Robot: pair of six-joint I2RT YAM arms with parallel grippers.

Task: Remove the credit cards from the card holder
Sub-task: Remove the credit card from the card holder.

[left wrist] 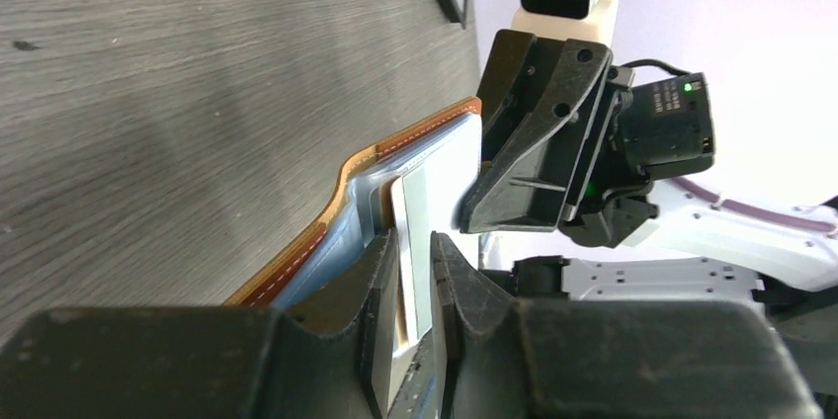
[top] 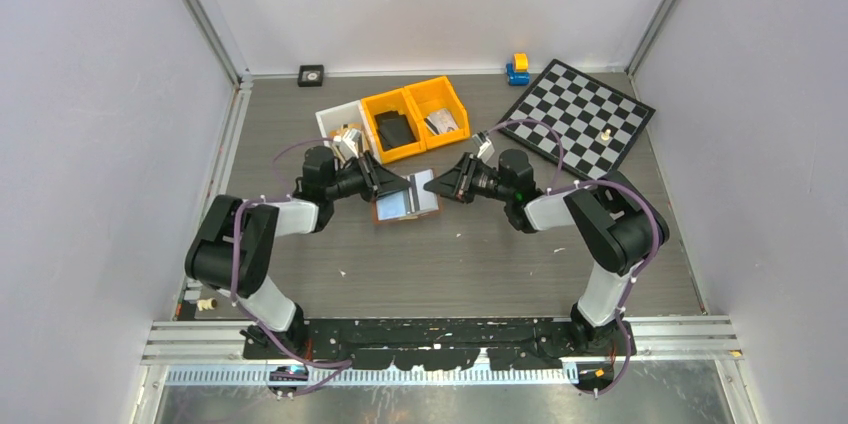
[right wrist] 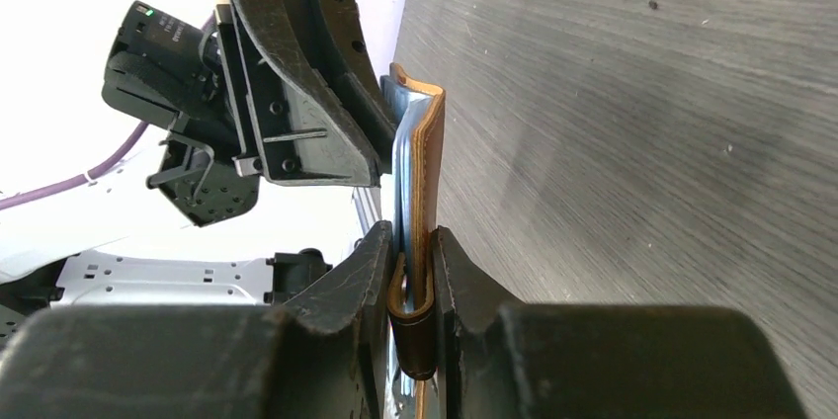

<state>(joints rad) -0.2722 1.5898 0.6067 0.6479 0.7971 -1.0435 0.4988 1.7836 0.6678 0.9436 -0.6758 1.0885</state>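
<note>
Card holder (top: 405, 206), reddish-brown leather with pale blue lining: lies open over the middle of the grey table (top: 480, 254), held by the right gripper alone; whether it touches the surface cannot be told. Left gripper (top: 390, 186): jaws closing on a whitish credit card (left wrist: 415, 207) that stands partly out of a pocket. Right gripper (top: 440, 184): jaws clamped on the holder's brown edge. Behind, left to right: white bin (top: 335, 114), two orange bins (top: 385, 96), chessboard (top: 580, 114).
</note>
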